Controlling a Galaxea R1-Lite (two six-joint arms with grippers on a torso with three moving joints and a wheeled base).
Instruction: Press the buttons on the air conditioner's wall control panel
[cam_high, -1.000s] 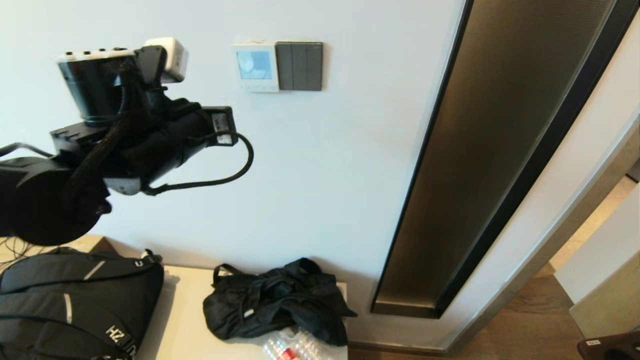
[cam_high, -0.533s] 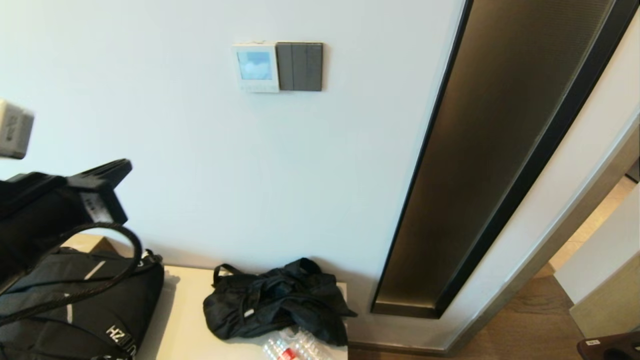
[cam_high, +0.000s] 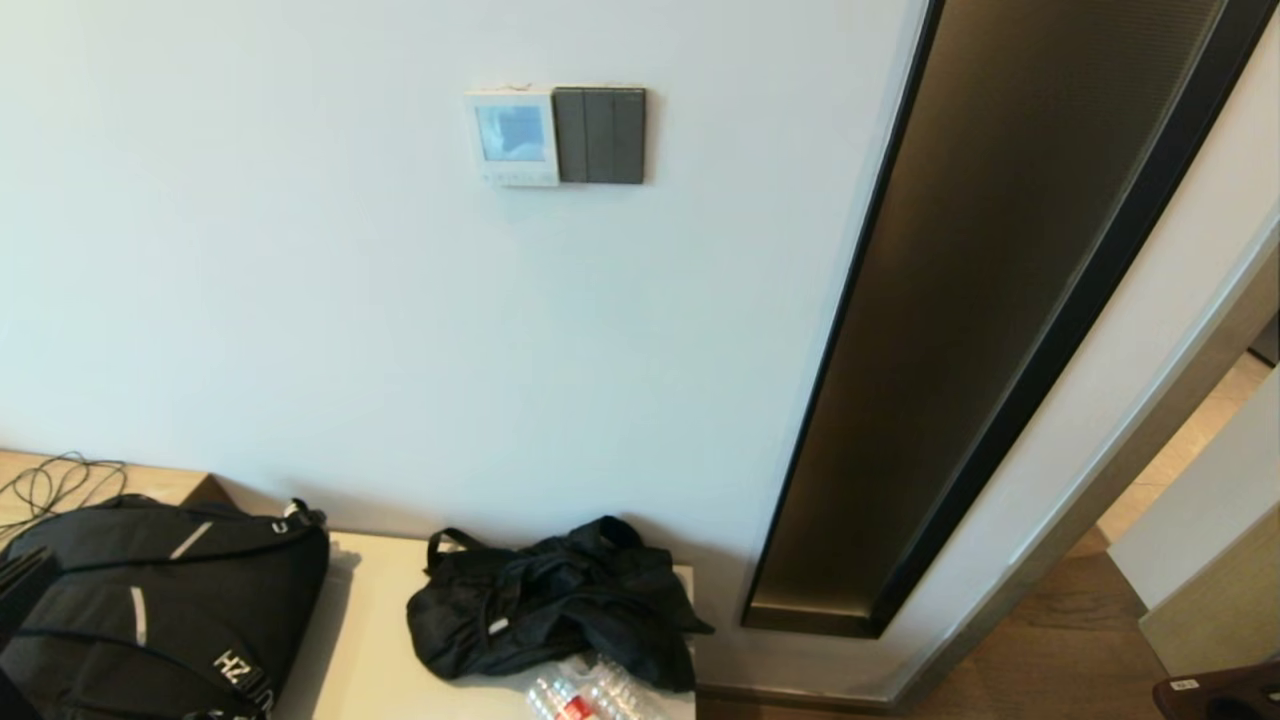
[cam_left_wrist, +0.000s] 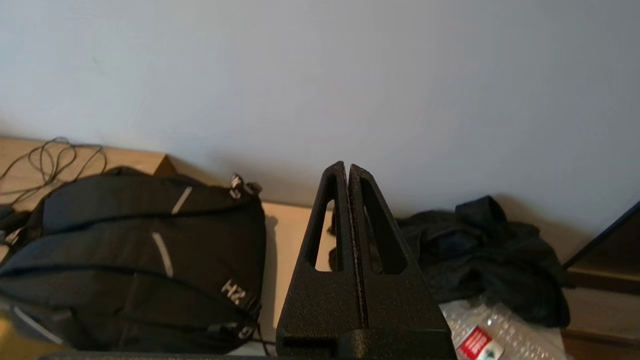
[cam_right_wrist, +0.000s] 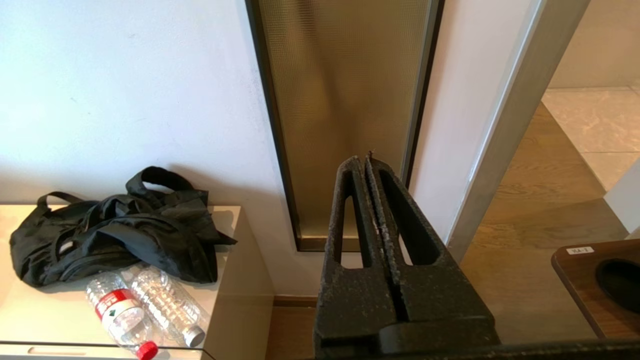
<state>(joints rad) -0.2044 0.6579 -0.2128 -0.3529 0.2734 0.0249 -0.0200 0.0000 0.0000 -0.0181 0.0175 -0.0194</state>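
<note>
Both arms hang low, left gripper (cam_left_wrist: 348, 167) and right gripper (cam_right_wrist: 367, 161) pressed together, panel (cam_high: 511, 136) far above them; next, lower the left one on to rest.

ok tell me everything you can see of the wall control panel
The wall control panel is a small, square, white plastic-looking unit mounted flat on the pale wall, high above the cabinet. Most of its face is a rectangular screen glowing blue; any digits are too small to read. A row of tiny buttons runs along its bottom edge. Its right edge abuts a dark grey switch plate. Neither gripper is near it and nothing touches its face.
</note>
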